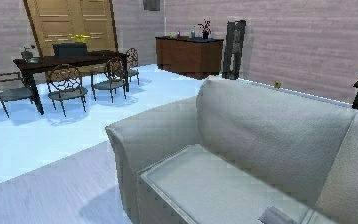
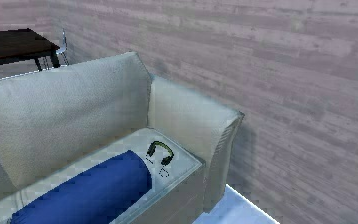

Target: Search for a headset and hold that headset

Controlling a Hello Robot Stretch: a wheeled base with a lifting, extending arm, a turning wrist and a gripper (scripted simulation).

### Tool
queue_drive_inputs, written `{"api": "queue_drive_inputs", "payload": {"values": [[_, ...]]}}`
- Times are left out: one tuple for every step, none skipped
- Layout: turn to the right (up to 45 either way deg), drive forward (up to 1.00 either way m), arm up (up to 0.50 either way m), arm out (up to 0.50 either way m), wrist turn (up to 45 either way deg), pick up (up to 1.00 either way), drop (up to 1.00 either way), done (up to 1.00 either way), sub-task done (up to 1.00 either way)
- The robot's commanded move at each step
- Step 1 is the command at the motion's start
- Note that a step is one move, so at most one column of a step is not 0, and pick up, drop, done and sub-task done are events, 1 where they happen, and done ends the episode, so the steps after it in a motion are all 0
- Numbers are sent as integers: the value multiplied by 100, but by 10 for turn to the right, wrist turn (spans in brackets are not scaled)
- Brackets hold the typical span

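A small dark headset [image 2: 161, 156] with a green-tinted band lies flat on the seat cushion of a beige sofa [image 2: 192, 115], near the armrest, in the arm side view. A long blue cushion [image 2: 87, 193] lies along the seat just left of it, close to the headset. The same beige sofa [image 1: 252, 125] takes up the forward view's lower right, with a small grey object [image 1: 278, 216] on its seat at the bottom edge.
A dark dining table [image 1: 69, 62] with several chairs [image 1: 67, 88] stands at the forward view's far left before a wooden double door [image 1: 72, 22]. A dark wood sideboard [image 1: 189, 55] and a tall black speaker [image 1: 234, 49] stand at the back wall. A dark table [image 2: 17, 45] sits behind the sofa.
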Motion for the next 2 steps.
{"api": "queue_drive_inputs", "payload": {"values": [[0, 0, 0, 44, 0, 0, 0, 0, 0], [0, 0, 0, 0, 450, 0, 0, 0, 0]]}}
